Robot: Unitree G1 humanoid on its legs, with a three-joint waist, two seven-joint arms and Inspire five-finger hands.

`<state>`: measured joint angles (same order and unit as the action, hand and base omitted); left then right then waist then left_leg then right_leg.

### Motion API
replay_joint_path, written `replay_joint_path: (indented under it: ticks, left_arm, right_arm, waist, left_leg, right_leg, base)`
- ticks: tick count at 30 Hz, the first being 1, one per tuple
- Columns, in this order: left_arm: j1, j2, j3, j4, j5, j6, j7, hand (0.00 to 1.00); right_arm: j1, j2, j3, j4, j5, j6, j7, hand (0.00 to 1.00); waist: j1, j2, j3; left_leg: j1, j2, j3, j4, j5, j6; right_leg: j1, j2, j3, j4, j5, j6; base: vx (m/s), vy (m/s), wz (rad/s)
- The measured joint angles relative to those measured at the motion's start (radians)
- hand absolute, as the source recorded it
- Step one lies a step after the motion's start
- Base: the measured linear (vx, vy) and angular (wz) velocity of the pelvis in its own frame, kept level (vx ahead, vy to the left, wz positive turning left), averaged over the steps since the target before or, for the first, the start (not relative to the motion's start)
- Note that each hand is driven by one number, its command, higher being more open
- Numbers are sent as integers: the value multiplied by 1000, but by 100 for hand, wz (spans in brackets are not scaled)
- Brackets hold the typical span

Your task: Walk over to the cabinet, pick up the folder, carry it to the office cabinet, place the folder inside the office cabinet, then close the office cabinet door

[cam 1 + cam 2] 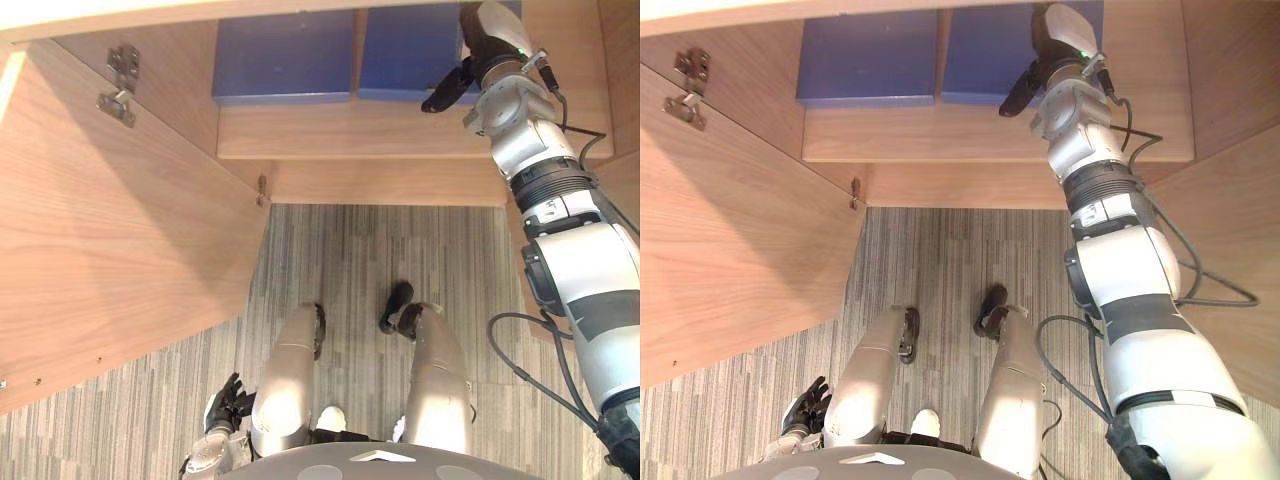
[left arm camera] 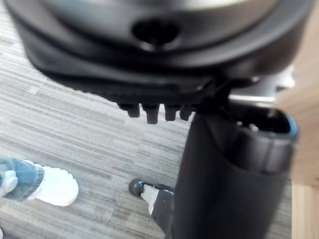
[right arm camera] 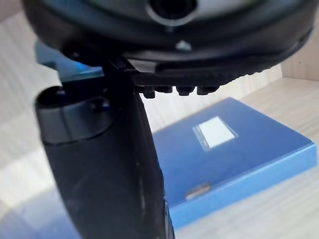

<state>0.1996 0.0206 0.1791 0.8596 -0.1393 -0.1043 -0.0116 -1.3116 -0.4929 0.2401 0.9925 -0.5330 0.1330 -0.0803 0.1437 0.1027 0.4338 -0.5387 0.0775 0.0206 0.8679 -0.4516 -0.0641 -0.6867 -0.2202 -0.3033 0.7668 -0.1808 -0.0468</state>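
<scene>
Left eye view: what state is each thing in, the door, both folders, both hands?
Cabinet door: swung wide open.
Left folder: lying flat inside, untouched.
Right folder: lying flat inside, not gripped.
Right hand: open, reaching inside over the right folder.
Left hand: open, hanging low, empty.

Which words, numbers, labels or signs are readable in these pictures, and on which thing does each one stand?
No text can be read.
The white label on the blue folder is too blurred to read.
The cabinet door shows no print.
</scene>
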Motion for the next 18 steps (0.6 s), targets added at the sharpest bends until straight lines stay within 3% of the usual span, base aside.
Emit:
replay_joint_path:
  ticks: [4, 9, 11, 18]
  left_arm:
    - [1, -4, 3, 28, 32, 3, 22, 100]
    - [3, -4, 6, 67, 33, 18, 44, 100]
    - [8, -5, 18, 96, 38, 23, 62, 100]
    - [1, 19, 33, 174, 107, 40, 76, 100]
  right_arm:
    - [8, 50, -128, -1, -1, 35, -80, 100]
    - [87, 114, -209, -29, -3, 38, -136, 100]
    - [151, 169, -233, -29, -6, 38, -144, 100]
    - [401, 280, -261, -23, -8, 27, -140, 100]
  waist:
    - [1, 5, -37]
    - [-4, -1, -81]
    - [-6, -12, -121]
    - [-6, -50, -174]
  left_leg:
    - [47, 2, 0, -67, 27, -3]
    - [119, 6, 10, -192, 78, -6]
    - [157, 11, 19, -280, 117, -9]
    - [300, 20, 25, -528, 222, -25]
  right_leg:
    - [50, 13, -10, -67, 22, 5]
    - [126, 38, -23, -194, 69, 11]
    - [163, 61, -26, -288, 108, 13]
    - [343, 138, -44, -622, 265, 16]
  base:
    - [51, 0, 1]
    - [54, 7, -1]
    - [80, -15, -11]
    - [81, -21, -2]
